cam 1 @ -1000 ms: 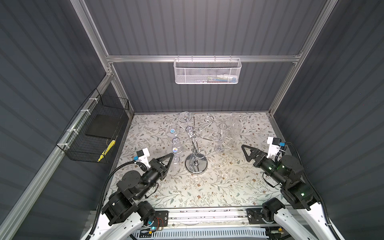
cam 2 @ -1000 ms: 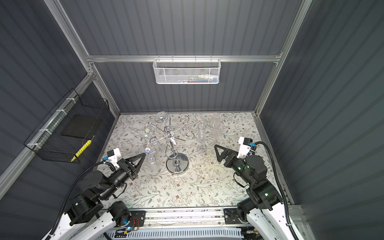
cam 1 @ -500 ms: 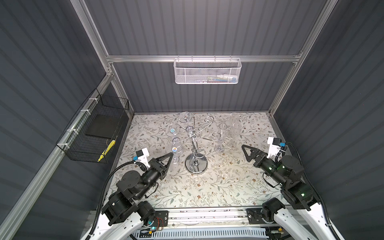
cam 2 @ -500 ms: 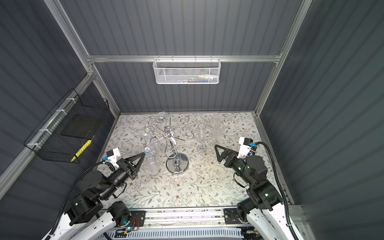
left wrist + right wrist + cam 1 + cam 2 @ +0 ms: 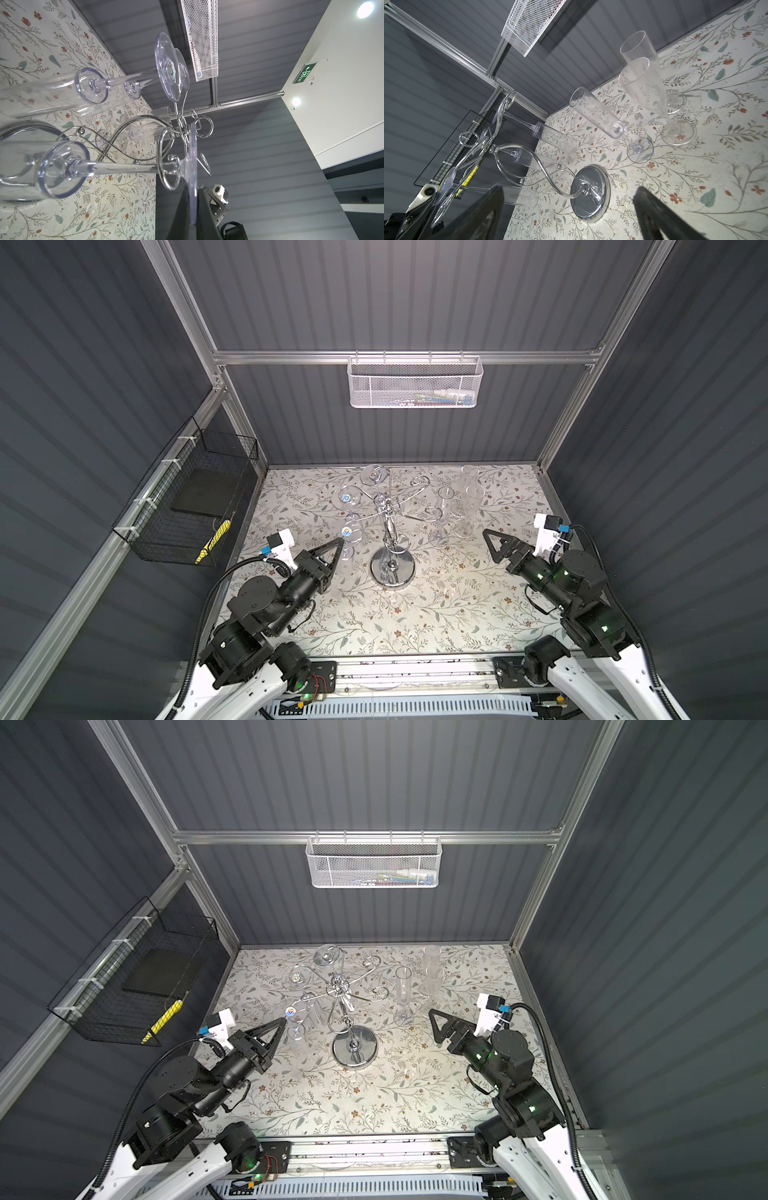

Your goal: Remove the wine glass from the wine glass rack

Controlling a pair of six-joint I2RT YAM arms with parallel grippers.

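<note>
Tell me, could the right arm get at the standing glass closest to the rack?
Probably yes. The right gripper is open and points roughly toward that standing glass, with only bare table between them. The wine glass rack stands beyond it, not in the path.

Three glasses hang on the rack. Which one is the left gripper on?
The front wine glass: the left gripper pinches its foot. The middle glass and back glass hang free on the rack.

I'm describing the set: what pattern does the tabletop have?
Off-white tabletop printed with grey vines, green leaves and small red flowers; clearest in the right wrist view.
</note>
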